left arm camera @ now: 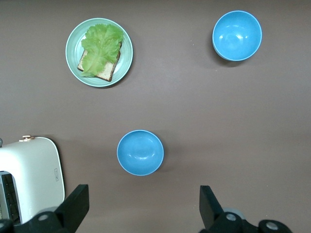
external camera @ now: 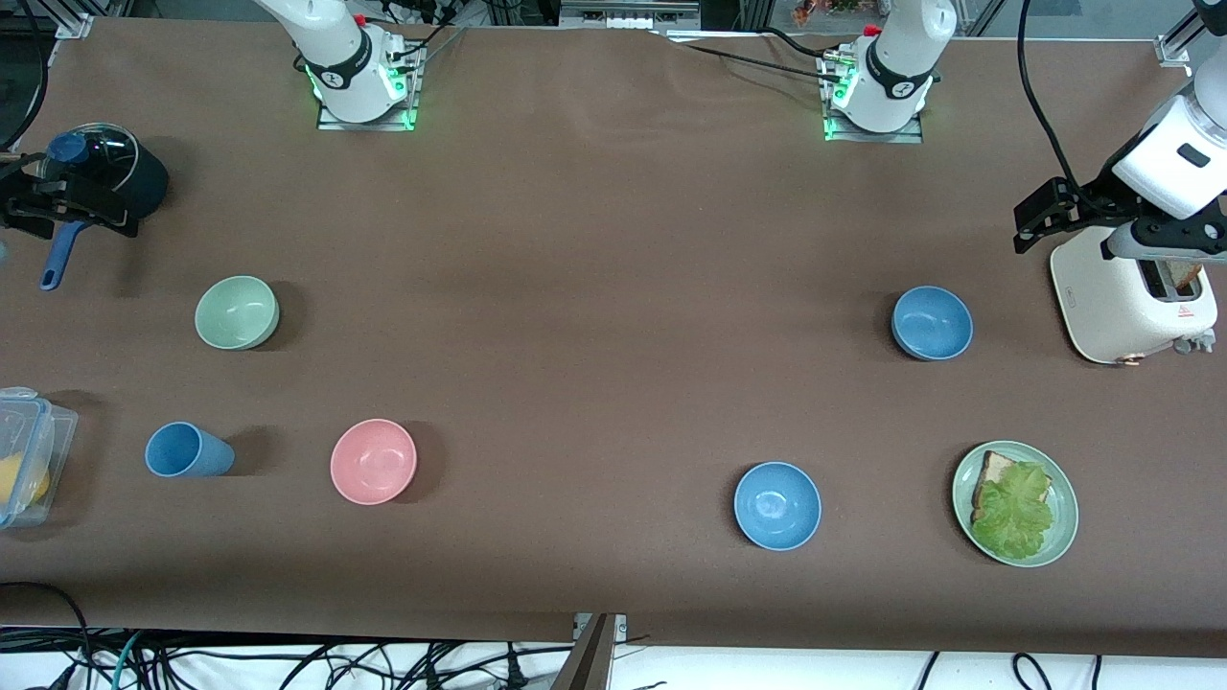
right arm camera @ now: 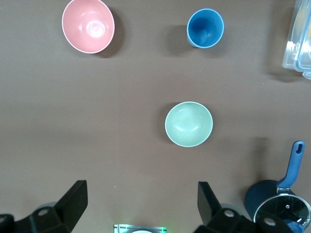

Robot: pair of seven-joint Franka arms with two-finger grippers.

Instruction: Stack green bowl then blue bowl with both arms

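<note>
left claw [left arm camera: 141, 206] spread wide, empty, over toaster [external camera: 1131, 302], right claw [right arm camera: 141, 204] spread wide, empty, over pot [external camera: 115, 177], green bowl [external camera: 237, 312] on counter [external camera: 594, 287] toward right arm's end, blue bowl [external camera: 932, 323] beside toaster

bare table rings the green bowl [external camera: 237, 312]; blue cup [external camera: 188, 450] and pink bowl [external camera: 373, 461] stand well apart.

The front view looks down from high across the table [external camera: 594, 287], facing both bases; each wrist view looks straight down from high up; the left shares two blue bowls, the right the green bowl [right arm camera: 188, 124].
</note>
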